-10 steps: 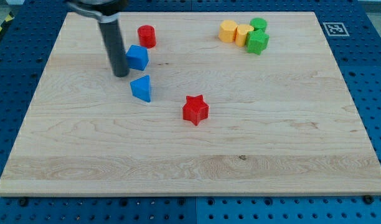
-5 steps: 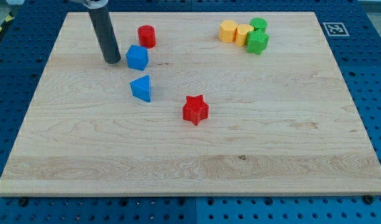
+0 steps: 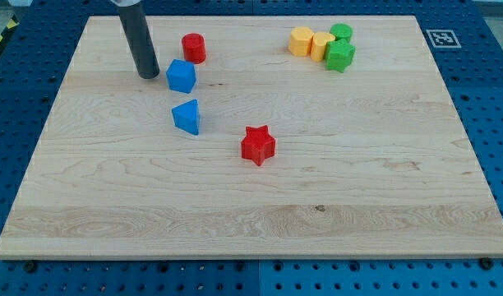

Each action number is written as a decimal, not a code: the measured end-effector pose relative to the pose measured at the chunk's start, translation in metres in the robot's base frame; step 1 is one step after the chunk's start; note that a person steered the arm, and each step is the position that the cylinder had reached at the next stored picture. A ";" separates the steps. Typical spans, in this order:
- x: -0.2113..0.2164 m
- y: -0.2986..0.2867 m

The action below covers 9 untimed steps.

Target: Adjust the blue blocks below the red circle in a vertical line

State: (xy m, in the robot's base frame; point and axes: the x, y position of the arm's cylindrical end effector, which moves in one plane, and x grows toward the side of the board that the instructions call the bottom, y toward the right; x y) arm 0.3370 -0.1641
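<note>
A red cylinder (image 3: pixel 193 48) stands near the view's top left on the wooden board (image 3: pixel 358 189). A blue cube (image 3: pixel 181 76) sits just below it, slightly to the left. A blue triangular block (image 3: pixel 186 116) lies below the cube, a short gap apart. My tip (image 3: pixel 149 75) rests on the board just left of the blue cube, a small gap away, not touching it. The dark rod rises from it to the view's top edge.
A red star (image 3: pixel 257 145) lies below and right of the blue triangular block. At the top right two yellow blocks (image 3: pixel 301 39) (image 3: pixel 321 45) and two green blocks (image 3: pixel 341 33) (image 3: pixel 339 56) cluster together. A fiducial tag (image 3: pixel 438 38) marks the board's top right corner.
My tip moved up and left, from beside the blue cube's lower left to a spot level with its left side. The blocks have not moved.
</note>
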 end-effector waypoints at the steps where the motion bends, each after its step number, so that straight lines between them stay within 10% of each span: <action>1: 0.000 0.015; 4: 0.008 0.022; 6: -0.078 -0.053; 9: -0.122 0.135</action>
State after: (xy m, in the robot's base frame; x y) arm 0.2150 -0.0290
